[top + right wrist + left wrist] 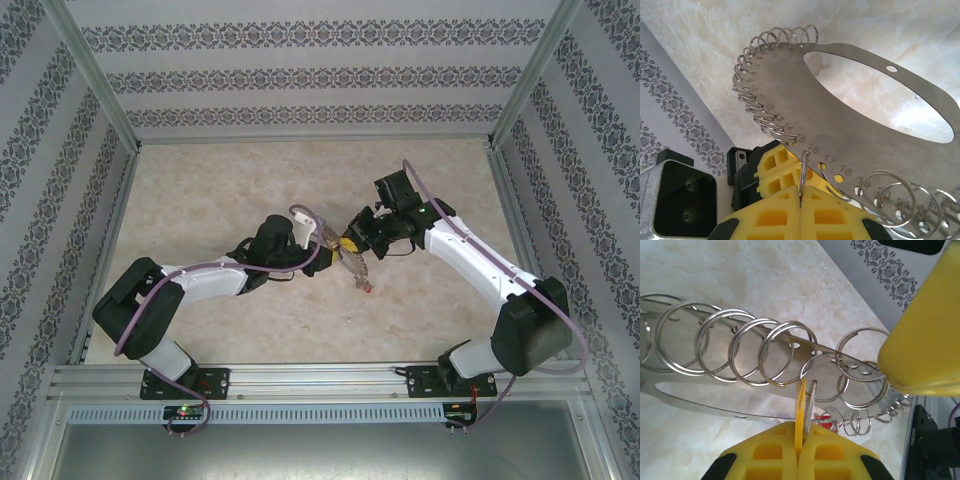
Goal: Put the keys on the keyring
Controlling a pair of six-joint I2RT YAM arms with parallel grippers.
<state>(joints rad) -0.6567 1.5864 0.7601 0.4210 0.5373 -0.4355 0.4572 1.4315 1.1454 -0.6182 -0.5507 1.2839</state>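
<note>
- Keyring [790,100]: a flat silver plate with an oval cut-out and split rings along its rim, held up over the middle of the table [200,200].
- Orange-yellow key [801,402] stands edge-on among the rings, just under the plate.
- Left gripper [801,432]: fingers pressed together on that key.
- Right gripper [800,197]: fingers closed on one split ring at the plate's rim.
</note>
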